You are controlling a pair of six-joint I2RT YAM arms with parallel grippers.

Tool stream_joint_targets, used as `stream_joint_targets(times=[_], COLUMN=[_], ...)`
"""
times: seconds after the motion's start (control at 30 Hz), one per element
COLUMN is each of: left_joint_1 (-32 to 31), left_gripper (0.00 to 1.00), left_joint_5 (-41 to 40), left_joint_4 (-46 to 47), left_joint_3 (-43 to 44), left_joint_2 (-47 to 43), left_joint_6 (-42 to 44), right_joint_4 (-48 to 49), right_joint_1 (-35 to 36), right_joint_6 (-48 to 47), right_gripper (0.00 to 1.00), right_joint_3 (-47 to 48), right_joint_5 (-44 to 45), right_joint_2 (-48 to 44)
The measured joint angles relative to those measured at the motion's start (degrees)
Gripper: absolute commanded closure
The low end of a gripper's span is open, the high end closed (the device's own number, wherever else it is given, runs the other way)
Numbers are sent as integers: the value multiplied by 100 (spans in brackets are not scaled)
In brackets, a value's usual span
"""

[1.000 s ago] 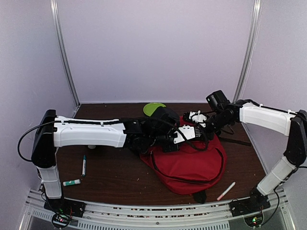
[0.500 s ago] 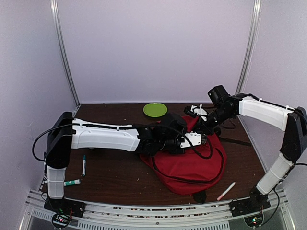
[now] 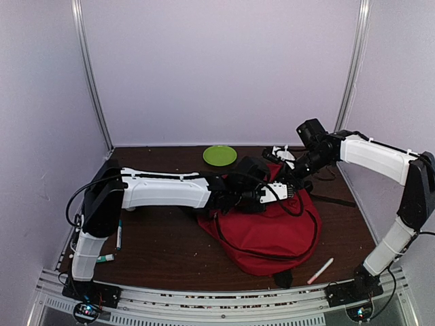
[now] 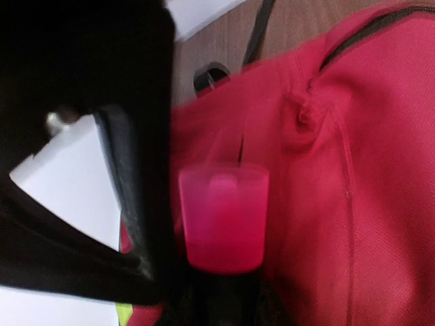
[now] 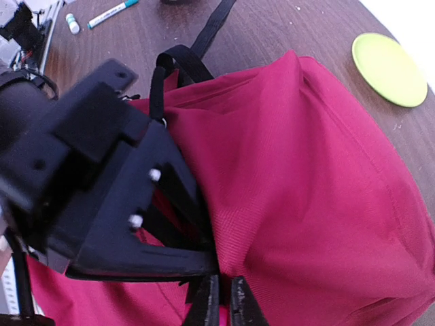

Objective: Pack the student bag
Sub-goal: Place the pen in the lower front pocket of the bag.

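Note:
The student bag is a large red backpack lying on the brown table. My left gripper reaches across it from the left, at the bag's far top edge. In the left wrist view it is shut on a pink translucent cylinder, held close against the red fabric. My right gripper comes in from the back right. In the right wrist view its fingers pinch a fold of the bag, right beside the black body of the left gripper.
A green plate sits behind the bag. A teal marker and a white tube with a green cap lie at the left. A pink-white pen lies at the front right. A black strap trails right of the bag.
The left arm has stretched further right over the bag, carrying the pink thing. The right gripper has closed on the bag's fabric and shifted slightly.

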Motion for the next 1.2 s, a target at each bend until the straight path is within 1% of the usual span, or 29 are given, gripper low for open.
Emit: stream_joint_targets(times=[0.13, 0.3, 0.33, 0.4, 0.43, 0.5, 0.63, 0.73, 0.8, 0.9, 1.07, 1.2], left_joint_1=[66, 68, 76, 85, 83, 76, -9, -107, -142, -162, -175, -175], left_gripper=[100, 100, 100, 100, 100, 100, 100, 100, 100, 100, 100, 100], left_joint_5=[-42, -133, -157, -245, -271, -297, -348, -354, -348, -348, -387, -385], left_joint_4=[-28, 72, 94, 197, 291, 562, 789, 1005, 1040, 1110, 1128, 1128], left_joint_3=[155, 9, -42, -251, -455, -1259, -2350, -2820, -2892, -3003, -3128, -3128], left_joint_2=[179, 116, 94, -39, -164, -658, -1552, -2131, -2345, -2516, -2579, -2581], left_joint_6=[28, -42, -72, -175, -205, -273, -369, -540, -702, -903, -1080, -1143], right_joint_4=[26, 66, 57, 48, 42, 24, -66, -90, -85, -37, -116, -166], right_joint_1=[2, 4, 7, 33, 37, 42, 48, 81, 109, 138, 168, 284], right_joint_6=[7, 55, 59, 46, 87, 35, -57, -79, -68, -9, -109, -302], right_gripper=[98, 98, 92, 73, 68, 61, 55, 56, 56, 52, 42, 39], right_joint_3=[7, 7, 7, 4, 2, -2, -4, -4, -4, 0, 127, 105], right_joint_5=[31, 39, 33, 31, 35, 57, 46, 52, 87, 214, 254, 177], right_joint_2=[-52, -103, -116, -140, -140, -138, -87, 28, 127, 264, 435, 396])
